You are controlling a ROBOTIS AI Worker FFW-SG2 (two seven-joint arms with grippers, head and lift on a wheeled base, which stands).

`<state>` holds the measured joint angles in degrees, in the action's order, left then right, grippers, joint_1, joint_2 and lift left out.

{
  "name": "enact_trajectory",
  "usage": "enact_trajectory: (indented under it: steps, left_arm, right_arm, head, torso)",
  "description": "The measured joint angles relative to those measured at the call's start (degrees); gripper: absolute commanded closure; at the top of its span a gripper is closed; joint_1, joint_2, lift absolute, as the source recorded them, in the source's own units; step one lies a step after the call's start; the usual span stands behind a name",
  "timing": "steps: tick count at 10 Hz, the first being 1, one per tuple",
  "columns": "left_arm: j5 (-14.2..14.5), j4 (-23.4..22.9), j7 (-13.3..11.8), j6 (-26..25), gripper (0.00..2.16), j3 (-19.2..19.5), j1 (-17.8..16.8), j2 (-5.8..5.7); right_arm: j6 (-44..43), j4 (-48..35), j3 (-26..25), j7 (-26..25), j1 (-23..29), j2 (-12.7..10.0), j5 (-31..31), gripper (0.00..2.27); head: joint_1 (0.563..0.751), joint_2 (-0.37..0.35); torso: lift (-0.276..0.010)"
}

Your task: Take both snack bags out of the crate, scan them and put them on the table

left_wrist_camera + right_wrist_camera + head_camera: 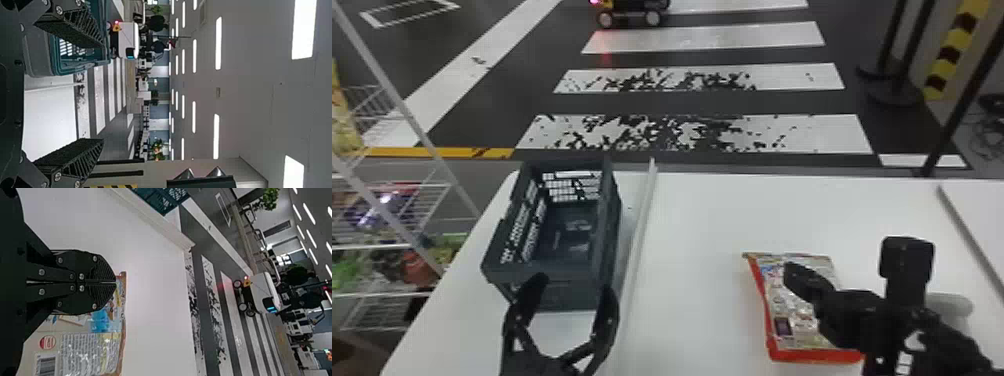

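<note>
The left gripper [573, 284] is spread near the crate [613, 225]; in the right wrist view, the right gripper [794, 277] is seen closed over a snack bag [799, 320].

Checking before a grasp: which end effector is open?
The left end effector, by the crate: its fingers stand apart, while the right end effector is closed.

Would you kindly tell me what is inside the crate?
The crate shows its dark floor and its slotted far and left walls, with no snack bag visible; its near wall covers the closest floor.
</note>
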<state>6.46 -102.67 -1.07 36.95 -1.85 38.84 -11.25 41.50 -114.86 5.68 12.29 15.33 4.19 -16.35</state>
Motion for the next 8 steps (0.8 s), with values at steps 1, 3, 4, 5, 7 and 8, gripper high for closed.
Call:
enact_trajectory:
  steps: [1,3,4,5,7,8]
  left_arm:
    - [-0.04,-0.08,0.01,0.0,0.15,0.0,0.14,0.0]
    - [-0.12,-0.34,0.01,0.0,0.15,0.08,0.39,0.06]
    - [-0.15,-0.44,-0.03,0.0,0.15,0.14,0.48,0.06]
    - [-0.19,-0.52,-0.04,0.0,0.15,0.23,0.56,0.05]
    - [-0.22,-0.77,-0.08,0.0,0.15,0.26,0.68,0.0]
    - [-0.22,-0.84,-0.07,0.0,0.15,0.28,0.72,0.0]
  right_arm:
    - [-0.41,0.97,1.35,0.6,-0.96,-0.05,-0.05,2.26]
    - [-0.85,4.34,3.17,0.63,-3.06,-0.06,0.27,2.26]
    - [-1.33,5.89,3.4,0.63,-3.6,-0.06,0.35,2.26]
    - [-2.15,7.47,3.45,0.67,-4.01,-0.02,0.41,2.26]
    - [-3.58,10.94,3.46,1.25,-5.11,0.02,0.59,2.26]
    - [-4.16,12.35,3.46,1.43,-5.65,0.02,0.76,2.26]
  head:
    - [0.695,0.211]
    - [0.695,0.237]
    - [0.695,0.239]
    - [0.695,0.238]
    - [0.695,0.234]
    - [0.695,0.232]
  torso:
    - [-0.094]
    - [-0.094]
    - [-0.094]
    - [-0.094]
    - [-0.094]
    - [-0.094]
